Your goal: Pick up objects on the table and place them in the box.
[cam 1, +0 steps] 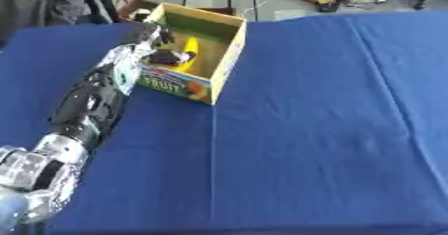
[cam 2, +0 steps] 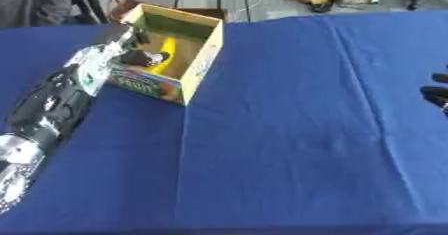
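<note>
Yellow banana point(cam 1: 189, 54) lies in the box point(cam 1: 223, 61); soft, light, best held mid-length. Our left hand point(cam 1: 150, 38) reaches in; we cannot tell its grip.

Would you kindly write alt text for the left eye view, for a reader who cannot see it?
The robot's left robot hand reaches over the near-left rim of an open cardboard fruit box on a blue tablecloth. A yellow banana-like object lies inside the box.
</note>
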Robot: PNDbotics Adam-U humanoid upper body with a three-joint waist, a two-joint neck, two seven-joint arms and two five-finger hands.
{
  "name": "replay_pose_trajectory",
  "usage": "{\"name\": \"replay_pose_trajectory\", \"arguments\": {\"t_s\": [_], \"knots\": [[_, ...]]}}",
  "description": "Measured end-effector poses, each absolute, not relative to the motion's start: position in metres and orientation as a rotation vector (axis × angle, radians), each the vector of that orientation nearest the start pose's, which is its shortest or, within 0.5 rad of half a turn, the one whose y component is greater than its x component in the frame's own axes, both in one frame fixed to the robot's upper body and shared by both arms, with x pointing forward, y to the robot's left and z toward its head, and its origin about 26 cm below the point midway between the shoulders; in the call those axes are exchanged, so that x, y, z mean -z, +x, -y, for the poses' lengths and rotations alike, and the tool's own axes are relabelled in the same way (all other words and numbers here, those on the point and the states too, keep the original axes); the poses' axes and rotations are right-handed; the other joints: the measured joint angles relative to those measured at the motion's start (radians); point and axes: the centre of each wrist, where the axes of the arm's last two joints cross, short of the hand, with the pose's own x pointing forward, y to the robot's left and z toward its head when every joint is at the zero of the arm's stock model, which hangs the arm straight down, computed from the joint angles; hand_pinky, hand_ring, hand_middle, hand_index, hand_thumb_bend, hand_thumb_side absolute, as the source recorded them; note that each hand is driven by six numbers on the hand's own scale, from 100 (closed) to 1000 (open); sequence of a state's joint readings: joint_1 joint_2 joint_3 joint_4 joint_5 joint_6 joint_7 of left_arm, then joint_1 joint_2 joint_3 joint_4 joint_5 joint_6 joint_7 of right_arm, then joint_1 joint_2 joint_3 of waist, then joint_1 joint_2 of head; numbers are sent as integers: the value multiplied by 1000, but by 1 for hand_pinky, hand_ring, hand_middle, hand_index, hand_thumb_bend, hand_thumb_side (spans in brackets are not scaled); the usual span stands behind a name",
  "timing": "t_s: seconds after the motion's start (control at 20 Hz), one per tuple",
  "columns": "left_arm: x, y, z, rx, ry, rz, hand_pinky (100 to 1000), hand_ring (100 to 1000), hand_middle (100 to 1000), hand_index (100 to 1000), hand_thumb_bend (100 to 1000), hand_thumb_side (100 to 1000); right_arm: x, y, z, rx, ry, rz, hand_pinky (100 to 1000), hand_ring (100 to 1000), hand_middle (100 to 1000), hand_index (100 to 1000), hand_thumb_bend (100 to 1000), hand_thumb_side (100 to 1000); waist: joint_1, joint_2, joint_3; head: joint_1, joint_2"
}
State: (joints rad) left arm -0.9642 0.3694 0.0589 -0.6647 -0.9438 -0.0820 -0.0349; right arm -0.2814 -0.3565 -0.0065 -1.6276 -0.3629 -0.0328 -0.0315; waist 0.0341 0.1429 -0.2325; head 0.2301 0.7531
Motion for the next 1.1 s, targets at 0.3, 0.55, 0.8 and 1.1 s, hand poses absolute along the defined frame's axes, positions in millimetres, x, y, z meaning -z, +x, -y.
{"name": "replay_pose_trajectory", "arguments": {"t_s": [0.3,0.55,0.8,1.1], "knots": [[-175,479,-327,917,1056,1662,746,707,640,693,588,772,-110,339,303,-41,67,1920,818,675,688,808,100,906,-1,-10,24,-15,0],[-168,456,-355,791,1077,1813,717,669,610,664,517,841,-110,338,307,-21,52,1927,818,675,688,807,100,905,-2,-11,61,-41,-2],[-146,432,-359,664,1040,1950,710,657,603,658,558,835,-112,338,309,-6,39,1939,818,674,688,807,100,905,-6,8,93,-70,-21],[-109,401,-353,525,950,1918,699,639,591,653,556,833,-113,338,311,6,30,1945,818,675,688,807,100,906,-11,13,113,-80,-29]]}}
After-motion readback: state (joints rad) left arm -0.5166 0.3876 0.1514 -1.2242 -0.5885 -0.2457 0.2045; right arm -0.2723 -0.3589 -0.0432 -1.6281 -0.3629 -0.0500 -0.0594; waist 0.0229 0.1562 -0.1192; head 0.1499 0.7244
